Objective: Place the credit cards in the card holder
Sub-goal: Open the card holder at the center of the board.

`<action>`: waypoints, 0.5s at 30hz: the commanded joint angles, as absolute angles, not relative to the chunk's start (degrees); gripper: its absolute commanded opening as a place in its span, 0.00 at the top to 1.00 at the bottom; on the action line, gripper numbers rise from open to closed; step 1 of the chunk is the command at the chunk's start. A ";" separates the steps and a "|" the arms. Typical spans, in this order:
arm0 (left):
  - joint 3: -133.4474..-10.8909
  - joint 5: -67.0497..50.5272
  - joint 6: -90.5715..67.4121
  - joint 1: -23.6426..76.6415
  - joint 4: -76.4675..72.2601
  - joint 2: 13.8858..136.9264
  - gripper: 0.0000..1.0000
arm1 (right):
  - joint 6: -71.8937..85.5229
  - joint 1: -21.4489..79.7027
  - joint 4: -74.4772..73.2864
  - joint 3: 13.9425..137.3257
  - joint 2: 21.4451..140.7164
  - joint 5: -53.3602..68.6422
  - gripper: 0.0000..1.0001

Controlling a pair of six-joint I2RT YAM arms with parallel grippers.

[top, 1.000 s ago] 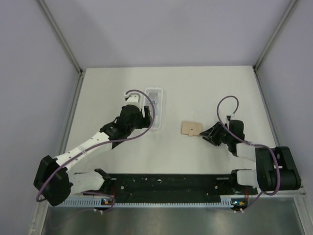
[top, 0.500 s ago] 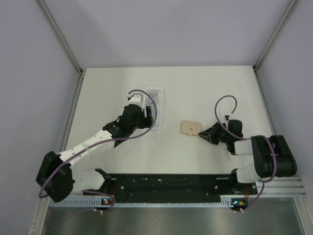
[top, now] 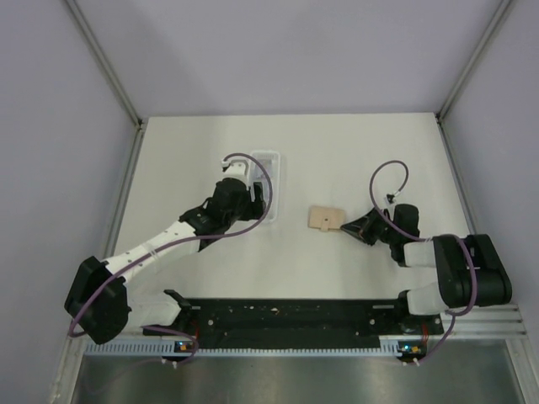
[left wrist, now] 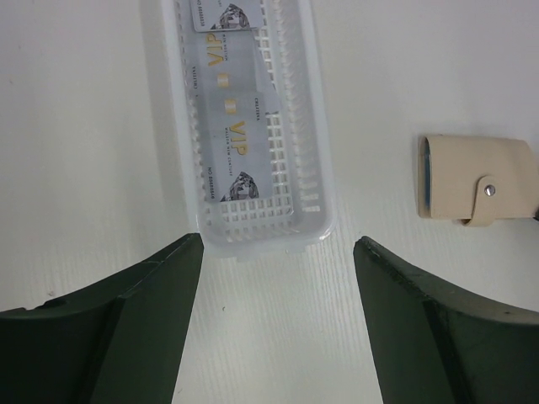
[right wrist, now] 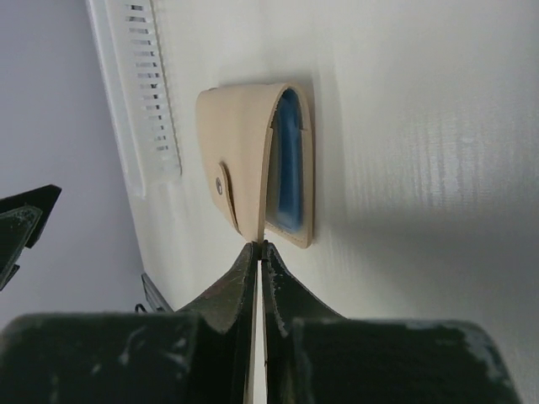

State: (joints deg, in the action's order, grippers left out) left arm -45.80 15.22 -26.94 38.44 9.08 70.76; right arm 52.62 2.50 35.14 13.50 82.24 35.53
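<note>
I judge this task barely begun: the credit cards [left wrist: 227, 126] all lie in the long clear tray [left wrist: 316, 151] left of centre on the tabletop [top: 337, 151], overlapping one another along its length, and none that I can see is in the card holder [top: 327, 219]. The holder lies flat right of centre, well apart from the tray. My left pincer [left wrist: 278, 252] hangs just above the tray's near end, spread wide and empty, with one finger to each side of the tray's width. My right pincer [right wrist: 259, 246] is closed tight, and the thin edge of the holder's tan flap, the one with the snap dot, looks nipped between its tips. From the right wrist view the holder gapes a little, and the light blue lining shows in the opening. Everything is left to do: lift a card out of the tray, carry it right, slide it into the blue pocket, and repeat for the others.
</note>
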 commanded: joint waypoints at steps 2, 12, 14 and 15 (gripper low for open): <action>-47.20 10.48 -24.61 38.76 3.70 69.17 0.20 | 49.67 2.90 34.64 15.46 78.05 39.28 1.00; -49.04 -7.90 -17.93 38.76 -7.21 71.89 0.20 | 40.86 3.16 17.57 21.18 73.47 49.64 1.00; -49.83 -9.57 -17.40 38.76 -7.12 73.03 0.21 | 41.39 4.56 16.70 21.88 74.09 51.06 1.00; -49.92 -10.28 -17.40 38.76 -7.03 73.21 0.21 | 41.31 6.22 15.74 22.41 74.44 51.33 1.00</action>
